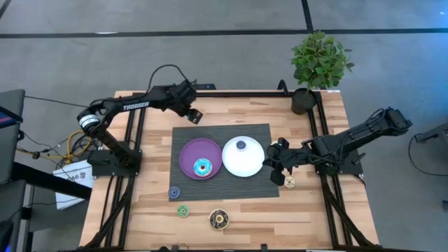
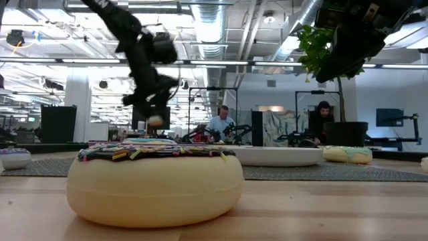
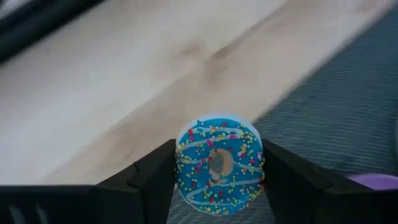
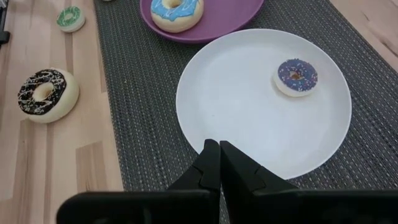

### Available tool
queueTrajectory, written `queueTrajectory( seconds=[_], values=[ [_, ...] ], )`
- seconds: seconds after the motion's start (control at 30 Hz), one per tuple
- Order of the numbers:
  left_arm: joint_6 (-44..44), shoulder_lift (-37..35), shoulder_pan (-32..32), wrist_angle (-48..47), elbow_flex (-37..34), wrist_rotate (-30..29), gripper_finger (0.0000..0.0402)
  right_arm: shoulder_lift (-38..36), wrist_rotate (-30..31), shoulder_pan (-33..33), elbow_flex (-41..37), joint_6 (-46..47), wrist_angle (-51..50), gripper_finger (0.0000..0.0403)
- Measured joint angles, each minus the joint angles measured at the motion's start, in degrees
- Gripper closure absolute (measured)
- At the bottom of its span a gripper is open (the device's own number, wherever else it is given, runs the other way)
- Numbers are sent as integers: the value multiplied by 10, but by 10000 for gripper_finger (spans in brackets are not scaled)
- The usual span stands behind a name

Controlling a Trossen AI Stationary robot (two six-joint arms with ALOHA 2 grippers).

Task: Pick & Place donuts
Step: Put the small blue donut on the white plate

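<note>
My left gripper (image 3: 219, 177) is up at the back-left corner of the grey mat (image 1: 260, 183), raised off the table, and it's clamped on a small blue sprinkled donut (image 3: 219, 164), one finger on each side of the ring, its iced face turned toward my wrist camera. The relation that matters: the purple plate (image 1: 190, 150) lies forward of my jaws, toward the table's front edge and a touch to the right, already carrying a cyan-iced donut (image 1: 203, 167); my left arm is clearly the nearer one to it. The arm is stretched along the back edge, wrist angled down. I judge the next move is a short carry forward over the mat. Loose in front: a blue donut (image 1: 173, 192) on the mat's front-left corner, a green donut (image 1: 183, 211) and a chocolate donut (image 1: 218, 220) on the wood. Moving right, the white plate (image 1: 252, 165) holds a purple donut (image 1: 241, 145). My right gripper (image 4: 219, 163) waits at that plate's right rim, fingers pressed together on nothing, with a cream donut (image 1: 289, 183) just beside it.
</note>
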Motion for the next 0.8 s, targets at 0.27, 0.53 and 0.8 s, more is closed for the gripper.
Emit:
queueTrajectory(
  seconds=[0.27, 0.53, 0.8],
  values=[
    [63, 0, -124, -17, 97, -37, 196, 0, 26, 0, 0, 0, 0, 403],
    [92, 8, -222, 40, 115, -46, 196, 1, 30, 0, 0, 0, 9, 403],
    [89, 65, -280, 84, 115, -45, 196, 1, 30, 0, 0, 0, 17, 403]
  ],
)
